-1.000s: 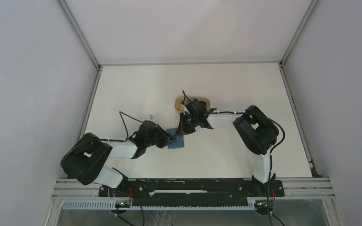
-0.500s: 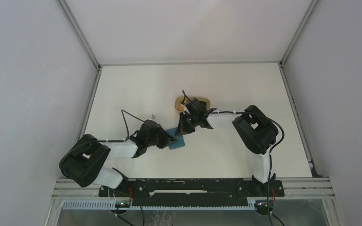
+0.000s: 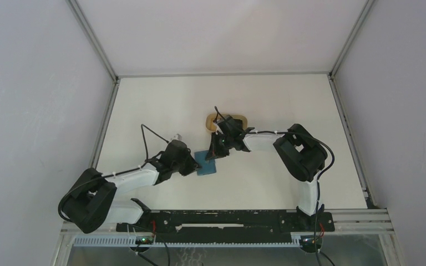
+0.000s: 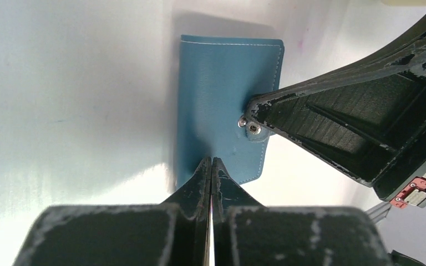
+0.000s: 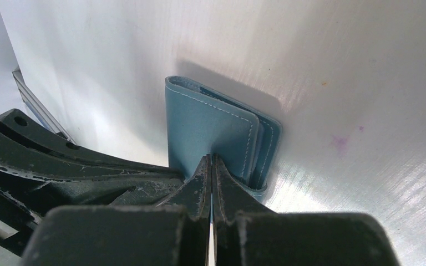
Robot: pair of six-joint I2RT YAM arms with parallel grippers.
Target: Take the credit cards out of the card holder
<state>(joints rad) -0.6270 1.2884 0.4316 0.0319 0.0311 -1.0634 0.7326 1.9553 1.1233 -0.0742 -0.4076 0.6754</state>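
Note:
The card holder point(image 3: 206, 165) is a teal-blue wallet lying folded shut on the white table, between both grippers. In the left wrist view my left gripper point(image 4: 211, 160) is shut, with its tips resting on the near end of the card holder point(image 4: 222, 94). My right gripper point(image 5: 211, 158) is also shut, and its tips sit on the cover of the card holder point(image 5: 205, 124) at the edge with the snap tab point(image 4: 253, 129). Nothing shows between either pair of jaws. The credit cards are hidden.
A beige oval tray point(image 3: 244, 118) lies just behind the right wrist, which partly covers it. Grey walls with metal rails enclose the table on three sides. Black cables loop above both wrists.
The left arm's shoulder and elbow have swung down and to the left, stretching the forearm out. Its tips stay at the card holder. The right arm has not moved.

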